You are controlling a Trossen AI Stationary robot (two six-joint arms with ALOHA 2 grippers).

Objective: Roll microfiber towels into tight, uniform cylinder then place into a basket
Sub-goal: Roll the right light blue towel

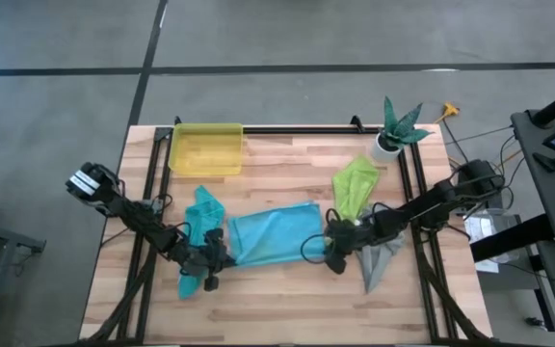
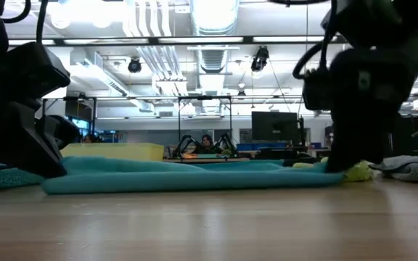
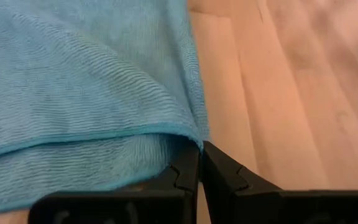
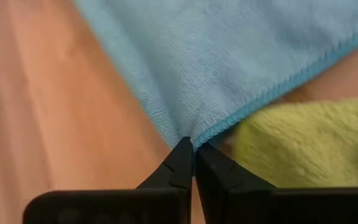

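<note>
The light blue towel (image 1: 273, 234) lies spread flat on the table's middle. My left gripper (image 1: 216, 260) is shut on its near left corner. My right gripper (image 1: 331, 256) is shut on its near right corner. The teal towel (image 1: 200, 214) lies crumpled at the left, partly under my left arm. The lime green towel (image 1: 355, 183) lies at the right, its near end beside the blue towel's corner (image 4: 303, 143). The grey towel (image 1: 379, 258) lies bunched under my right arm. The yellow basket (image 1: 206, 149) stands at the far left. My left gripper pinches the light blue towel's near left corner (image 3: 188, 140) between its two fingertips, low over the table. The towel lies flat beyond the fingers. My right gripper pinches the light blue towel's near right corner (image 4: 194, 138) at its hemmed edge between its two fingertips, low over the table. The towel spreads flat beyond the fingers.
A white plant pot (image 1: 389, 143) with a green plant stands at the far right corner. Bare wood (image 1: 277, 299) lies along the table's near edge. Black frame rails (image 1: 147, 193) run along the left and right sides.
</note>
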